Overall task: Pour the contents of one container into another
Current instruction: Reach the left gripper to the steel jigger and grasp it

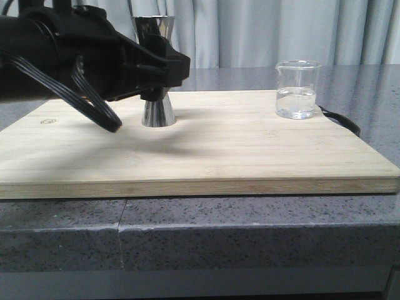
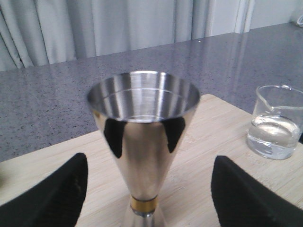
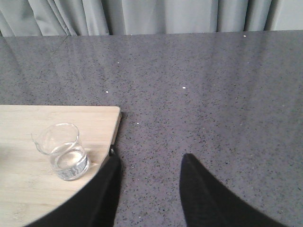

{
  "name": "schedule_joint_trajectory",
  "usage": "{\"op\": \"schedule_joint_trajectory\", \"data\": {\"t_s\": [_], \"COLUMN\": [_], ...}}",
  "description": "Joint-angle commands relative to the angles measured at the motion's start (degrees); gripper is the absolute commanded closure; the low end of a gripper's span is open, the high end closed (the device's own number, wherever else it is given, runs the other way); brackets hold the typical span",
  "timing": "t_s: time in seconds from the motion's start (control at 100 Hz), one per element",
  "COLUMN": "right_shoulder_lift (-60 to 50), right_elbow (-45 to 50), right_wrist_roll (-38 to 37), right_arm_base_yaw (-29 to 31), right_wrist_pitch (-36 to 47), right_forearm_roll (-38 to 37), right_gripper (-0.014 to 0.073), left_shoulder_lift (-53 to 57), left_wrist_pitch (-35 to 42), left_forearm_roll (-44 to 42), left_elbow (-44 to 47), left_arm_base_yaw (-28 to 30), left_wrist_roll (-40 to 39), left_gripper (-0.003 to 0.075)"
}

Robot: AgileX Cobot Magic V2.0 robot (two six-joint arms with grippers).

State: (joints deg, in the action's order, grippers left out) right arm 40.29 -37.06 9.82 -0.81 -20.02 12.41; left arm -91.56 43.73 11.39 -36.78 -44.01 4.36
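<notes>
While the beaker (image 1: 298, 89) waits, left claw (image 2: 147, 198) (open) straddles jigger (image 2: 144, 142).

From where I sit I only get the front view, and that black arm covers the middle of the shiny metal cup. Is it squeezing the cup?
Observer: No. The left wrist view shows the left gripper open, one finger on each side of the steel jigger, with a gap on both sides.
Operator: Is anything inside the cup?
Observer: Seen from above, its top bowl looks empty.
Operator: Where is the other arm? I see none.
Observer: The right gripper is open over the grey counter, just off the corner of the wooden board, with the glass beaker close by on that corner.
</notes>
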Motion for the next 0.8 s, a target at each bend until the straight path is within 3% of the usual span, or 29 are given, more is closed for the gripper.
{"op": "schedule_joint_trajectory", "data": {"t_s": [0.0,0.34,0.6,0.79], "right_shoulder_lift": [0.3,0.3,0.3,0.3], "right_elbow": [-2.0,-2.0,-2.0,-2.0], "right_wrist_roll": [0.6,0.6,0.6,0.6], "right_arm_base_yaw": [-0.1,-0.1,-0.1,-0.1], "right_wrist_pitch": [4.8,4.8,5.2,5.2], "right_forearm_roll": [0.4,0.4,0.4,0.4], "right_gripper": [0.0327,0.0327,0.0327,0.0327], "left_shoulder_lift": [0.6,-1.2,-1.2,-1.2], "left_wrist_pitch": [3.8,4.2,4.3,5.5], "left_forearm_roll": [-0.4,-0.3,-0.3,-0.3], "left_elbow": [-2.3,-2.6,-2.6,-2.6], "left_arm_base_yaw": [-0.4,-0.4,-0.4,-0.4], "left_wrist_roll": [-0.7,-0.7,-0.7,-0.7], "left_gripper": [0.0215,0.0246,0.0409,0.0578]}}
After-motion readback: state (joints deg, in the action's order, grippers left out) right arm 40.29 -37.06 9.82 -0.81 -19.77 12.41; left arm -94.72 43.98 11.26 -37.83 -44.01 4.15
